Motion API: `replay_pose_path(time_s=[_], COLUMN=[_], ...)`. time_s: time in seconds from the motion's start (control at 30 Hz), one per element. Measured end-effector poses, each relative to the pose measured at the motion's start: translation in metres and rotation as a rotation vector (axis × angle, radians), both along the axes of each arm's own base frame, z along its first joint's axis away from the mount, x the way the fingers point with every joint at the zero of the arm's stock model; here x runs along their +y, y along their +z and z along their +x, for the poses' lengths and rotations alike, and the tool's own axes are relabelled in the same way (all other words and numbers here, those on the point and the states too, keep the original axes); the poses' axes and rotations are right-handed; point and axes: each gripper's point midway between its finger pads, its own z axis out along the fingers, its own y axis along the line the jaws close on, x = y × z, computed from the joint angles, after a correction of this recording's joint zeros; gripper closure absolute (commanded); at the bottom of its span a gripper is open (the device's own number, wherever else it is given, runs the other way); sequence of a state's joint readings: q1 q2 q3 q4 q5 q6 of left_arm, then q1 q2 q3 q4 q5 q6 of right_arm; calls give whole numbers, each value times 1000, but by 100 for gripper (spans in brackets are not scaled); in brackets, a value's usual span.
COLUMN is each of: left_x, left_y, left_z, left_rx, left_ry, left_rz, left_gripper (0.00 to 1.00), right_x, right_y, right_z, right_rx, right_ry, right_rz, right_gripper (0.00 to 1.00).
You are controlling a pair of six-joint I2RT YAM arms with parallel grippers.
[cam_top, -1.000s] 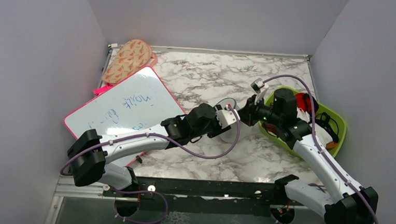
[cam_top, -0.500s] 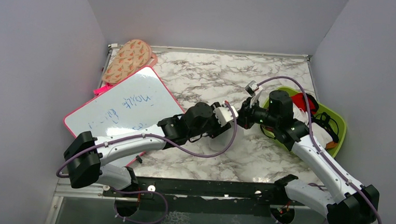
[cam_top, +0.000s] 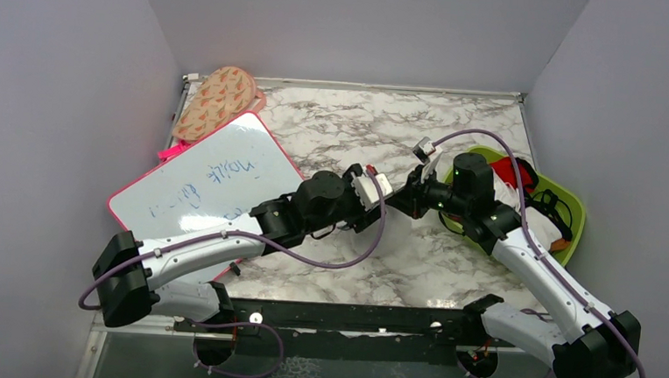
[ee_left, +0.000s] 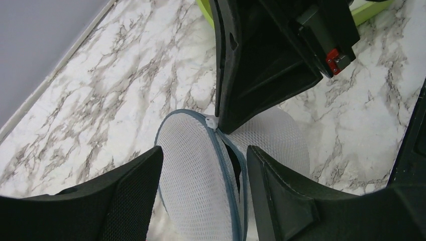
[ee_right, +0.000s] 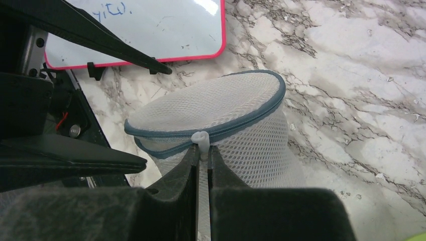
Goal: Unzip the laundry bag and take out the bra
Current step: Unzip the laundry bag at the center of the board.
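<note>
Centre frame: mesh laundry bag [ee_right: 228, 105] on marble table [ee_right: 351, 55]. Lower centre: right gripper [ee_right: 202, 151] pinched tight on its white zipper pull [ee_right: 201, 137]. Upper left: pink-edged whiteboard [ee_right: 150, 25].

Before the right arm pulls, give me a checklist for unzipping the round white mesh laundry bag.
1. Right gripper shut on the small white zipper pull: ok.
2. Left gripper bracing the round white mesh laundry bag: not ok; it is open, with a finger on either side of the bag.
3. Grey-blue zipper open all round: not ok; a gap shows along only part of the rim.
4. Black bra in sight: cannot tell.
</note>
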State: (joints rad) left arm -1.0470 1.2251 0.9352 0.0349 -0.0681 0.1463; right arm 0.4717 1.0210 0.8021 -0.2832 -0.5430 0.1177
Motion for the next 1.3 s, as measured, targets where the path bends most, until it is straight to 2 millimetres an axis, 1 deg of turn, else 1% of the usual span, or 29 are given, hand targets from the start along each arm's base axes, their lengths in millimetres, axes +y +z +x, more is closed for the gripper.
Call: replay_pose_path(time_s=[0.13,0.27,0.4,0.47,0.53,0.57,0.67,0.77,0.97,1.03,1.13,1.23,1.3], left_x=[-3,-6,-6,-6,-8,-9,-11,-9,1,4,6,6,6], left_y=[-14,-27,-31,-31,-34,-35,-40,-40,-29,-26,-25,-25,-25], left_z=[1,3,2,2,3,4,6,9,13,12,13,12,12], left_rx=[24,51,61,62,67,68,76,62,6,-8,-24,-38,-44], left_ry=[2,5,6,6,7,6,9,23,48,50,54,52,55], left_rz=[28,58,65,67,73,80,105,116,102,98,98,97,97], left_gripper=[61,68,74,81,91,94,100,100,100,100,100,100,100], right_x=[0,0,1,1,1,1,0,-1,-7,-11,-27,-53,-60], right_y=[0,0,0,0,0,-1,-3,-4,-1,-4,-15,-27,-29], right_z=[0,0,0,-1,-1,-1,1,3,9,15,32,51,55], right_rx=[0,0,0,-1,-2,-1,5,9,6,23,81,168,200], right_ry=[1,1,2,5,5,4,-6,-27,-93,-123,-200,-292,-306], right_rz=[0,-1,-1,-1,-2,-3,-11,-13,-14,-16,-14,14,37], right_gripper=[99,99,99,99,99,99,99,99,99,99,99,99,99])
